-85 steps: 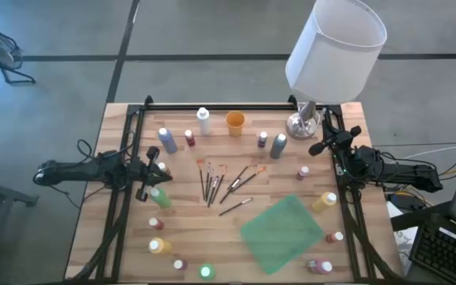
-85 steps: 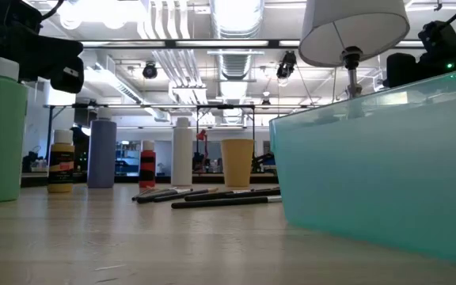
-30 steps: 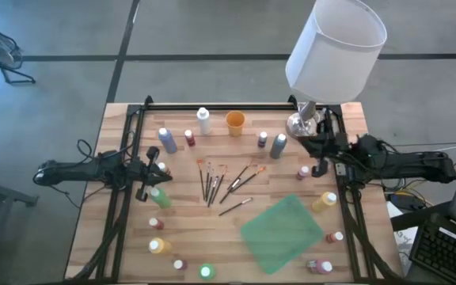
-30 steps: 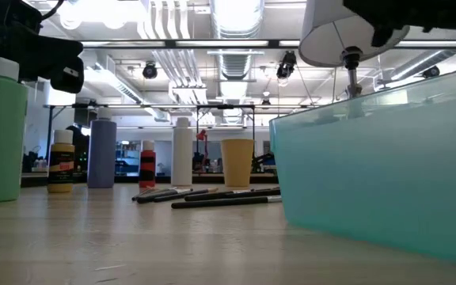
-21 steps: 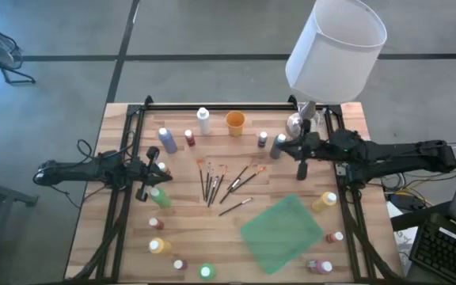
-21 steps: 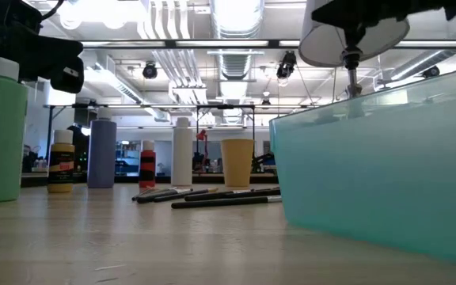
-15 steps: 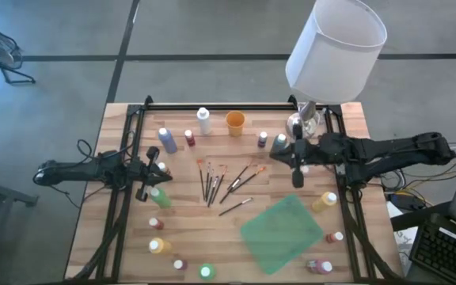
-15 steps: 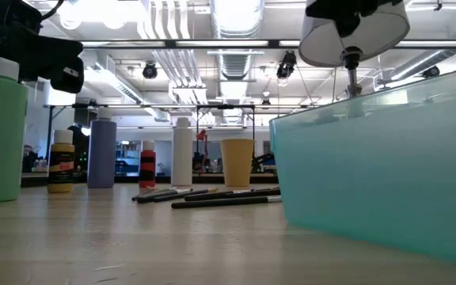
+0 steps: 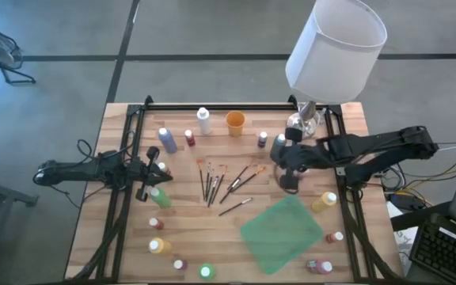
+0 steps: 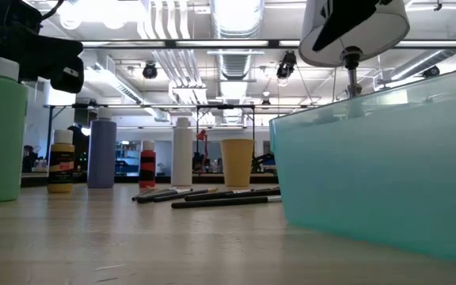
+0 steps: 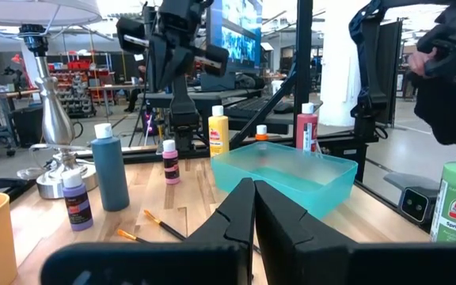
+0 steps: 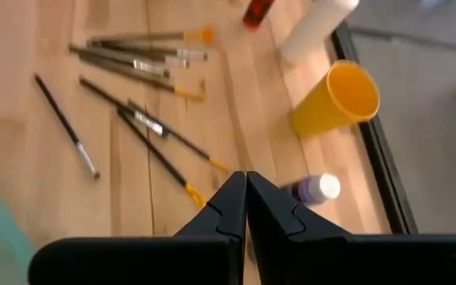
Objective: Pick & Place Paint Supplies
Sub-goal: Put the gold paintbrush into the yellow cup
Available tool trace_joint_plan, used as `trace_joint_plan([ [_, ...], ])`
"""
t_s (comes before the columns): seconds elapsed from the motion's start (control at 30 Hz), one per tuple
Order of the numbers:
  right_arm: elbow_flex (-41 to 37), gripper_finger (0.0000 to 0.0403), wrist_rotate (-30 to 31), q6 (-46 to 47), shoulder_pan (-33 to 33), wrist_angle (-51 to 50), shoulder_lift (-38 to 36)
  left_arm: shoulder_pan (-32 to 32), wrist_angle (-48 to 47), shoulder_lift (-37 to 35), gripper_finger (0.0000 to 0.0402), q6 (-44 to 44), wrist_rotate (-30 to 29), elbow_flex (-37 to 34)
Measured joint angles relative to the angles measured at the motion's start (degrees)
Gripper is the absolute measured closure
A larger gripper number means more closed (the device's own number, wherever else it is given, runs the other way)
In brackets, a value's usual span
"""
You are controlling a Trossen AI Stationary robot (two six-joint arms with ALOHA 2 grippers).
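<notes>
Where thin brushes (image 9: 216, 184) lie, wood-grain table (image 9: 236, 229).

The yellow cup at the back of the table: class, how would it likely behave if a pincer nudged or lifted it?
The yellow cup stands upright and open-topped, apparently empty, so it is probably light and would slide or tip easily if nudged. It tapers towards its base, so once tipped it would likely roll in a curve. Its thin wall may flex under a firm squeeze.
</notes>
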Motion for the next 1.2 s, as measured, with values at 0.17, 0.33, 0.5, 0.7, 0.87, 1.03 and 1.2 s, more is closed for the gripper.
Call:
trace_joint_plan([
  [0.17,7.0,0.0385,-0.1,0.0,-0.3,-8.0,7.1,0.0,0.0,0.0,0.0388,0.0,0.0,0.0],
  [0.33,12.5,0.0332,-0.4,-0.8,-2.1,-14.4,13.1,0.0,-0.1,0.1,0.0388,0.0,0.0,0.0],
  [0.5,13.6,0.0269,-0.5,-7.2,-4.0,-16.4,17.8,0.0,-0.1,0.1,0.0388,0.0,0.0,0.0],
  [0.7,13.2,0.0223,-0.6,-11.3,-6.1,-16.6,21.7,0.0,-0.1,0.1,0.0388,0.0,0.0,0.0],
  [0.87,13.2,0.021,-0.7,-12.2,-7.1,-16.4,24.2,0.0,0.0,0.1,0.0388,0.0,0.0,0.0],
  [1.03,13.1,0.0209,-1.2,-13.5,-7.3,-16.3,26.5,0.0,0.0,0.1,0.0388,0.0,0.0,0.0],
  [1.2,12.9,0.0225,-4.3,-15.1,-7.6,-15.7,28.9,0.0,0.0,0.1,0.0388,0.0,0.0,0.0],
])
